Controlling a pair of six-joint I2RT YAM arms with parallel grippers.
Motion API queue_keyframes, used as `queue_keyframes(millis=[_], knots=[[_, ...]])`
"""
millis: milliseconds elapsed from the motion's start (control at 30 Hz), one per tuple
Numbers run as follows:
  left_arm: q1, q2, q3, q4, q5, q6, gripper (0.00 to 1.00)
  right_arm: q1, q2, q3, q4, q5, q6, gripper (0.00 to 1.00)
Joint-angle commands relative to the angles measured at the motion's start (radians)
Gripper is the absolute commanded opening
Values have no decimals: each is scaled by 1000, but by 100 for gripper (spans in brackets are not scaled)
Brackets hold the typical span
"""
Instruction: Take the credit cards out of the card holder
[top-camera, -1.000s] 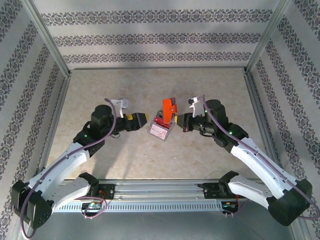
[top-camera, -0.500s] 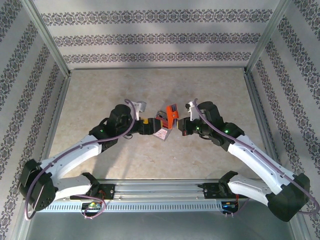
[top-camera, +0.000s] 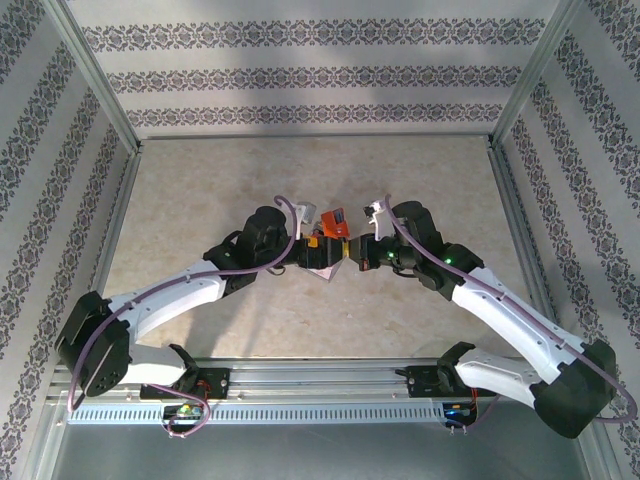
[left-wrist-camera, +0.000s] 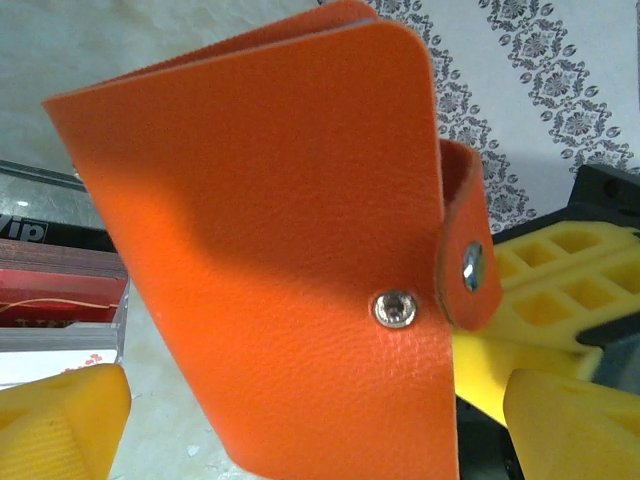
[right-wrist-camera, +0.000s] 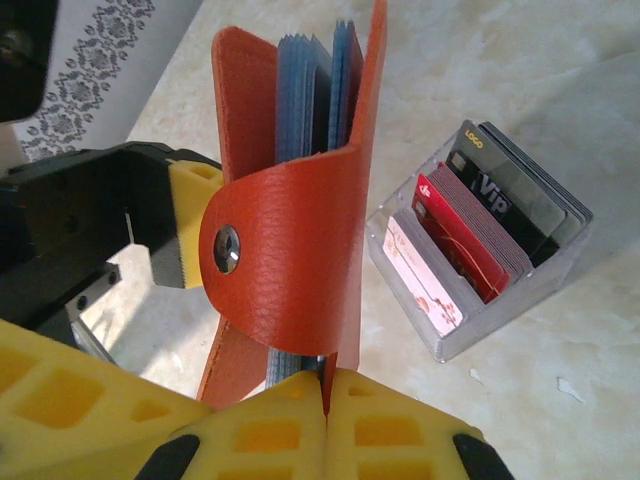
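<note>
left gripper (top-camera: 312, 242) swung in from well left, now right up against card holder (top-camera: 336, 221), open fingers either side. holder carried lower and slightly left by right gripper (top-camera: 352, 247), now overlapping clear box (top-camera: 322, 266) from above

Orange card holder (right-wrist-camera: 300, 250) stands upright, unsnapped, slightly open.

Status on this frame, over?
Right gripper shut on card holder. Left gripper open, straddling it. Snap tab undone. Clear card box beside, not blocking.
</note>
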Motion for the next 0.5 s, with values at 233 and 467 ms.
queue_keyframes(millis=[233, 467], knots=[[-12, 5, 4, 86, -61, -35, 87, 7, 5, 3, 102, -93, 49, 0], [-11, -20, -30, 51, -152, -26, 80, 5, -3, -3, 111, -107, 63, 0]])
